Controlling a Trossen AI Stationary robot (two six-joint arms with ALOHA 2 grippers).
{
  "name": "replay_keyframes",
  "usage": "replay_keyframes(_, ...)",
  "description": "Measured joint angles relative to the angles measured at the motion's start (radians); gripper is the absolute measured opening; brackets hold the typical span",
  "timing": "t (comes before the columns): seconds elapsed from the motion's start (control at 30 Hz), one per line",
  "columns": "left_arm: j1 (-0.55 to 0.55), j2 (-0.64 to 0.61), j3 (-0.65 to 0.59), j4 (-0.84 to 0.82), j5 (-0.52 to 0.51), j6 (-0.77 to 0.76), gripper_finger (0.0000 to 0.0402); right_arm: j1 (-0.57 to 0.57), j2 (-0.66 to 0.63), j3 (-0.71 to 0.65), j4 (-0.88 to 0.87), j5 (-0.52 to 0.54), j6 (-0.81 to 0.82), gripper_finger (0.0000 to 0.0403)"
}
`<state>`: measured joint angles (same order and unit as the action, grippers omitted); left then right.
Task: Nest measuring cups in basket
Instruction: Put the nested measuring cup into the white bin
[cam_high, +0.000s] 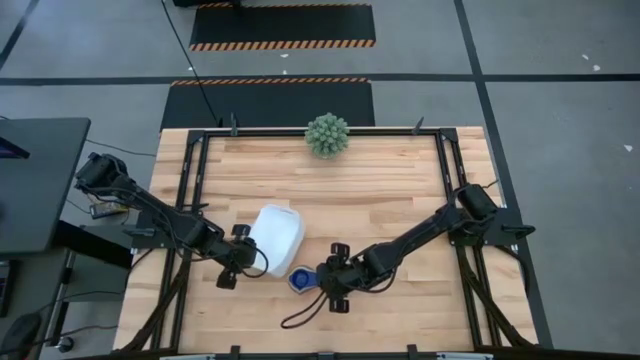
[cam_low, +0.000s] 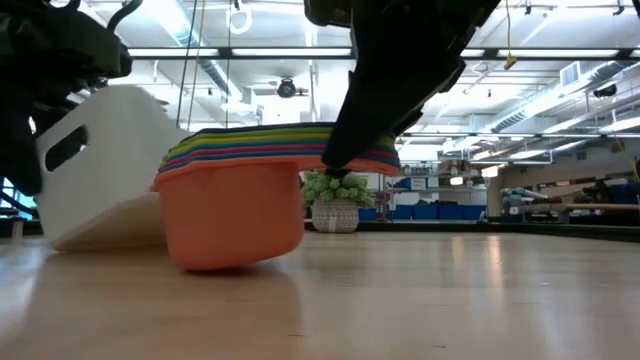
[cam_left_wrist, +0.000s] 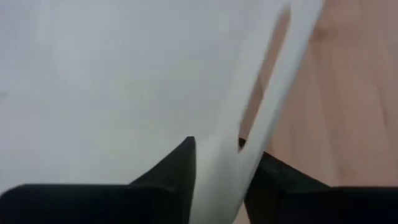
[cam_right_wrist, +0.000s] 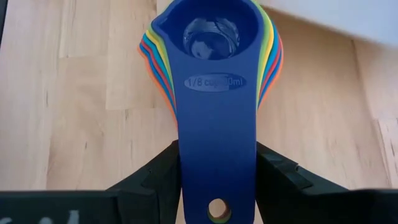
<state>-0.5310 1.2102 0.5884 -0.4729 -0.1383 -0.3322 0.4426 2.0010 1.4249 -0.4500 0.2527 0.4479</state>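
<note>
The measuring cups (cam_right_wrist: 211, 37) are stacked one inside another, dark blue on top and orange at the bottom (cam_low: 235, 215). They sit near the table's near edge (cam_high: 300, 280), just right of the white basket (cam_high: 276, 238). My right gripper (cam_right_wrist: 217, 146) is shut on their stacked handles. My left gripper (cam_left_wrist: 217, 146) is shut on the basket's wall at its near-left end (cam_high: 243, 258). The basket is tilted in the low view (cam_low: 100, 160), with its lower edge on the table. My left gripper pinches the basket's end wall (cam_left_wrist: 217, 168) just by its handle slot (cam_left_wrist: 267, 81), one finger inside the basket and one outside. It comes steeply down from the table's left. The basket is tipped up, one edge still on the table. My right gripper pinches the stacked handles (cam_right_wrist: 217, 180) between its two fingers, across their width near the free end. It comes slanting down from the table's right. The stack tilts, handles raised, with the orange cup's base (cam_low: 225, 262) down at the table top.
A spiky green ball plant in a small pot (cam_high: 327, 135) stands at the table's far edge, seen behind the cups in the low view (cam_low: 335, 200). My right gripper's dark cable loops above the wood near the near edge (cam_high: 300, 315). Bare wood lies in the middle (cam_high: 380, 190).
</note>
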Motion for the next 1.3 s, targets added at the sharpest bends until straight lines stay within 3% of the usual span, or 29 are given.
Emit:
replay_keyframes(0.53,-0.049,-0.001,0.001,0.066,-0.097,-0.05,0.0201,0.0,0.0,0.0,-0.001,-0.036,-0.081,0.0172)
replay_keyframes(0.83,-0.09,-0.002,0.003,0.078,-0.165,-0.076,0.0208,0.0,0.0,0.0,-0.005,-0.039,-0.172,0.0172)
replay_keyframes(1.1,-0.14,-0.007,0.126,0.085,-0.334,-0.019,0.0208,-0.001,0.001,0.0,-0.047,-0.039,-0.243,0.0172)
replay_keyframes(1.2,-0.159,-0.007,0.15,0.167,-0.378,-0.02,0.0208,-0.001,0.001,0.0,-0.069,-0.039,-0.267,0.0172)
replay_keyframes(1.3,-0.189,0.014,0.136,0.35,-0.363,-0.023,0.0208,-0.001,0.001,0.0,-0.092,-0.039,-0.305,0.0172)
